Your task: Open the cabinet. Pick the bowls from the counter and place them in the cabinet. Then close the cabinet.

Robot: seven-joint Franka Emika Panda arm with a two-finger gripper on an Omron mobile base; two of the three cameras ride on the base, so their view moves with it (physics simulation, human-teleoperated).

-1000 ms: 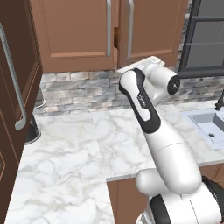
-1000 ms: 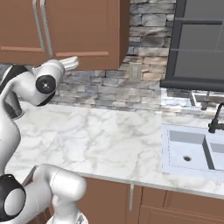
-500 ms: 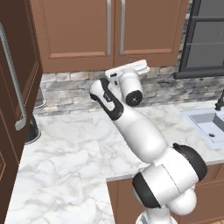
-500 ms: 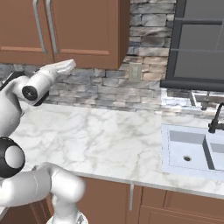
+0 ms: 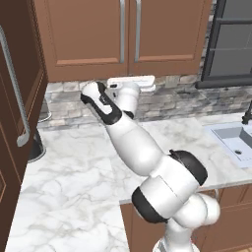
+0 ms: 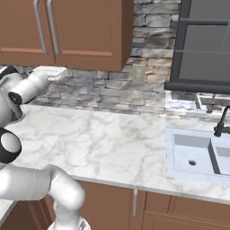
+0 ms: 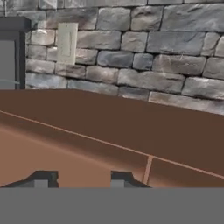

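Note:
The cabinet point(image 5: 88, 34) point(image 6: 85, 27) hangs above the counter point(image 5: 83, 182) point(image 6: 112, 143), both doors flush and its two silver bar handles point(image 5: 130, 29) side by side. My gripper point(image 5: 147, 82) point(image 6: 60, 72) point(image 7: 81, 181) hovers just under the cabinet's bottom edge, pointing towards the cabinet front and the stone wall. In the hand view the brown underside of the cabinet point(image 7: 109, 131) lies ahead, and the two fingertips point(image 7: 41, 180) stand apart with nothing between them, so the gripper is open. The bowls are out of view.
A dark tall door point(image 5: 15, 98) with a curved handle stands at the left, and a dark round object point(image 5: 35, 147) sits half hidden behind it. The sink point(image 5: 236, 140) point(image 6: 197, 155), a black faucet point(image 6: 221, 123) and the black-framed unit point(image 5: 231, 39) point(image 6: 202, 45) are to the right. A wall outlet point(image 7: 66, 43) faces the gripper.
The cabinet's right door stood slightly ajar a second ago and is now flush. My arm's elbow has swung left while the hand stays under the cabinet.

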